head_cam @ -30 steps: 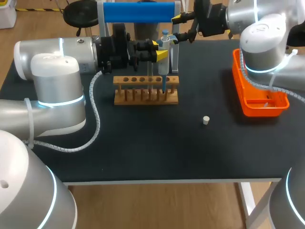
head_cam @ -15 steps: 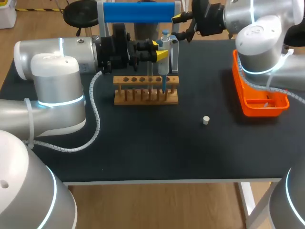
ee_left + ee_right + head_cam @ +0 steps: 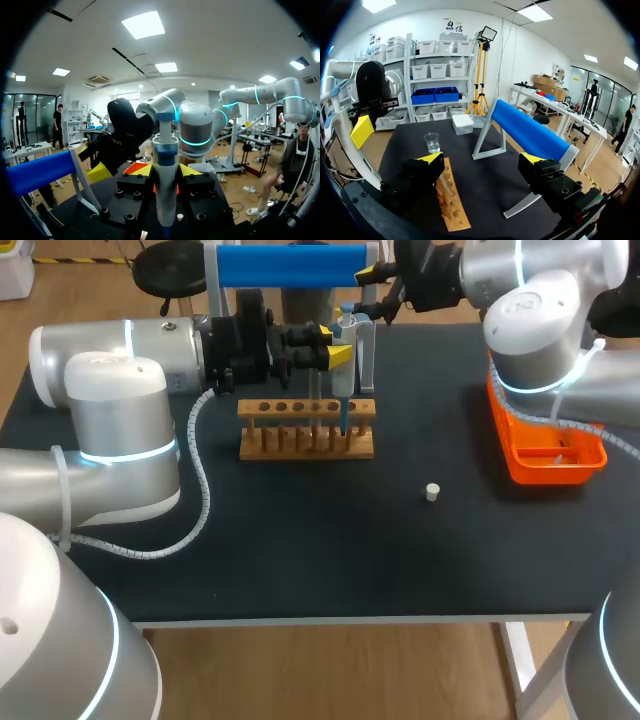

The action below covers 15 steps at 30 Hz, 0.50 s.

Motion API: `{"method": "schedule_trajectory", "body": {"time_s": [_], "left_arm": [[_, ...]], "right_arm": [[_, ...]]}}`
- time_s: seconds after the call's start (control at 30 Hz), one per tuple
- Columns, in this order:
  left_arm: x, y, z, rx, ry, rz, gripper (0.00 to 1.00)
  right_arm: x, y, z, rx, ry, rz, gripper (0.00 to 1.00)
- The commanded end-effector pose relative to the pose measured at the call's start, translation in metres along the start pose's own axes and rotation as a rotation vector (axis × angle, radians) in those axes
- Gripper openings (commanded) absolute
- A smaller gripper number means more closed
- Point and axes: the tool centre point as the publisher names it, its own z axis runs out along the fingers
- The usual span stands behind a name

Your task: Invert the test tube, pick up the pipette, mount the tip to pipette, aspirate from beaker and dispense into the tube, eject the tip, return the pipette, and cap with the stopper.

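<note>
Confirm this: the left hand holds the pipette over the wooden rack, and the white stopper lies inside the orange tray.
One part is wrong. The left hand holds the pipette over the wooden rack, but the white stopper lies on the black table, outside the orange tray; the head view shows it.

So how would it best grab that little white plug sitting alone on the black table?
Probably from straight above, fingers closing on its round sides. The plug is short, stands alone on the table, and nothing nearby blocks a downward reach. The right gripper is open and free.
</note>
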Motion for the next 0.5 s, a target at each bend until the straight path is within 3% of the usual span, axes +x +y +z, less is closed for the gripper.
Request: {"method": "schedule_trajectory", "body": {"time_s": [0.03, 0.5], "left_arm": [[0.0004, 0.0004, 0.0003, 0.002, -0.002, 0.001, 0.0], [0.0004, 0.0004, 0.0003, 0.002, -0.002, 0.001, 0.0]], "right_arm": [[-0.0016, 0.0022, 0.0007, 0.002, -0.005, 0.001, 1.0], [-0.0072, 0.0061, 0.0101, 0.014, -0.021, -0.012, 1.0]]}}
